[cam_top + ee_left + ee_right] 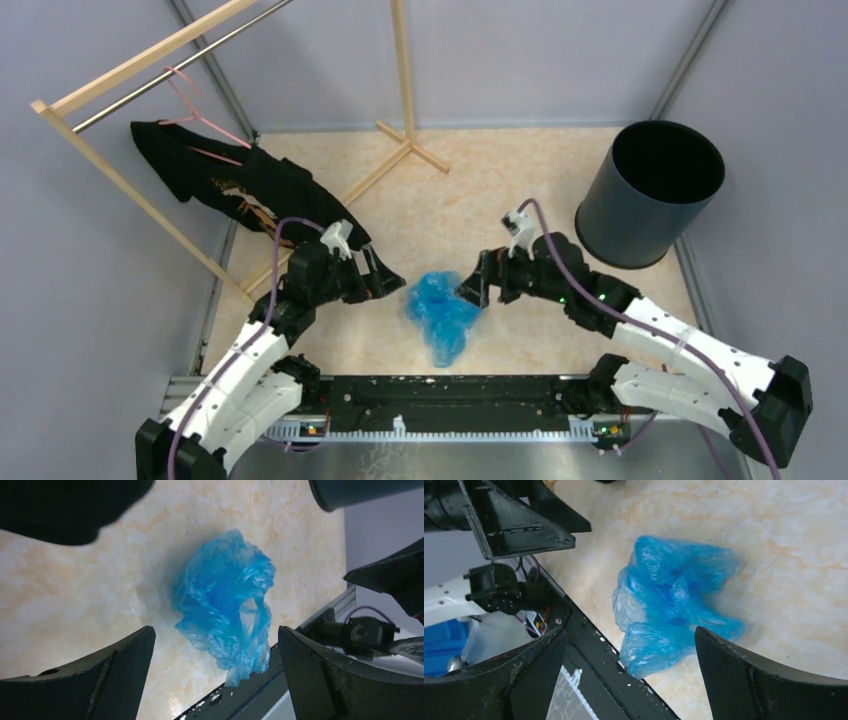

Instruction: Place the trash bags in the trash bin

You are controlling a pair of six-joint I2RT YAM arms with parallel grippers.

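Note:
The trash bag (441, 312) is a crumpled light-blue film heap on the table near the front edge, between the two arms. It shows in the left wrist view (225, 605) and the right wrist view (671, 600). My left gripper (398, 284) is open just left of the bag, apart from it, with the bag ahead of its jaws (215, 650). My right gripper (466, 291) is open at the bag's right edge, empty (631, 652). The trash bin (650, 193) stands upright at the far right; its interior looks dark.
A black cloth garment (235, 185) hangs on a pink hanger from a wooden rack (405, 95) at the back left. The rack's feet spread across the table's middle back. A black rail (450, 390) runs along the front edge. Grey walls enclose the table.

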